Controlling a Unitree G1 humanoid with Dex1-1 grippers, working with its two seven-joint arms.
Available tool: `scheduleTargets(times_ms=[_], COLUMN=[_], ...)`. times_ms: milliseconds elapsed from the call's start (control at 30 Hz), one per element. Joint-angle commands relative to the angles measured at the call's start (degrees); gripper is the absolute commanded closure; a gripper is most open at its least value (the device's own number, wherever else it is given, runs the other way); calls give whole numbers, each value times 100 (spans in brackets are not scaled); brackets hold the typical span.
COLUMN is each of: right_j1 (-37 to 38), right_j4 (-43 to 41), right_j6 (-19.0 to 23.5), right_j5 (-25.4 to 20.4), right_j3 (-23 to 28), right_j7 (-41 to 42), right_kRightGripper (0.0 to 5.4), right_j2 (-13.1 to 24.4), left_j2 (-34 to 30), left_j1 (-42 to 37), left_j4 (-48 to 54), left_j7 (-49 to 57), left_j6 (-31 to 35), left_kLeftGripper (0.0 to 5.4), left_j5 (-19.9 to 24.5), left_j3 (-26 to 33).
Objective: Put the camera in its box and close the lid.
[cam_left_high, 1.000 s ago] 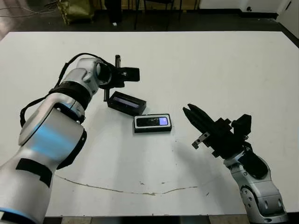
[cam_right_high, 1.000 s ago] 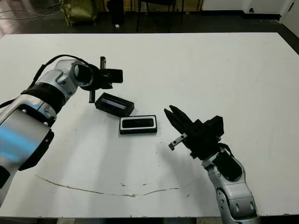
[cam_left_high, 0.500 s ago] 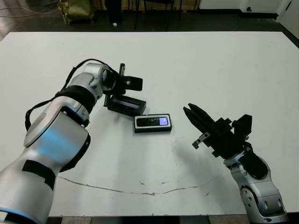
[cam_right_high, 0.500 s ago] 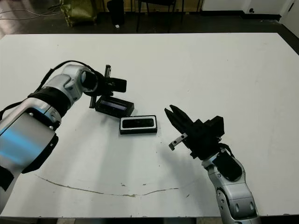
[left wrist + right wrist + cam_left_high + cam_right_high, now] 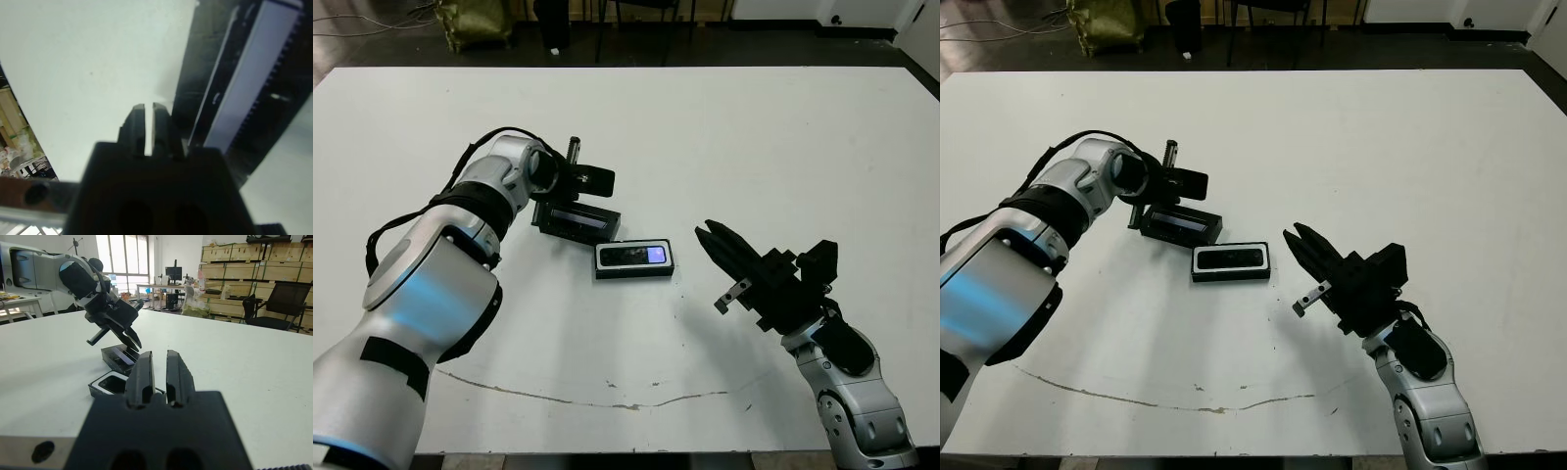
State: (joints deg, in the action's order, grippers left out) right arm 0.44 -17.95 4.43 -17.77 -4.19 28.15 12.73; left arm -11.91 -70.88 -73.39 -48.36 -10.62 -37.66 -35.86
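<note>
The camera [image 5: 628,256], a slim black bar with a small bluish spot, lies inside the box [image 5: 633,274], a shallow white-lined tray at the table's middle. The lid [image 5: 578,220], black with a glossy window strip, lies flat just behind and left of the box, apart from it. My left gripper [image 5: 536,213] is shut and points down at the lid's left end; in the left wrist view its fingertips [image 5: 138,113] sit right beside the lid [image 5: 244,88]. My right gripper [image 5: 703,231] is shut and hovers to the right of the box, aimed at it.
A thin dark scratch [image 5: 607,397] runs across the table near its front edge. White table surface extends on all sides of the box. Beyond the far edge is dark floor with a bag [image 5: 470,20] and chair legs.
My left gripper has swung down and to the right, from above the lid's left end to right against it. The lid has turned slightly. The right arm has stayed put.
</note>
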Motion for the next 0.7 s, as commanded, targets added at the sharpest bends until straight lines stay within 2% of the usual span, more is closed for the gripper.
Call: scheduleTargets(times_ms=[33, 200, 367, 700], right_j1=[65, 40, 90, 78], right_j4=[-52, -3, -179, -1], right_j6=[131, 82, 311, 60], right_j5=[99, 74, 88, 77], right_j3=[-9, 2, 3, -13], right_j7=[-67, -6, -124, -17], right_kRightGripper=[539, 539, 539, 539], right_j2=[79, 84, 102, 25], left_j2=[-93, -217, -378, -531], left_j1=[106, 136, 274, 389], left_j4=[22, 210, 521, 980], left_j7=[-328, -589, -821, -1357], left_j6=[26, -65, -268, -174], left_kLeftGripper=[540, 540, 540, 540], left_j5=[-39, -31, -4, 125], left_j3=[-49, -57, -66, 25])
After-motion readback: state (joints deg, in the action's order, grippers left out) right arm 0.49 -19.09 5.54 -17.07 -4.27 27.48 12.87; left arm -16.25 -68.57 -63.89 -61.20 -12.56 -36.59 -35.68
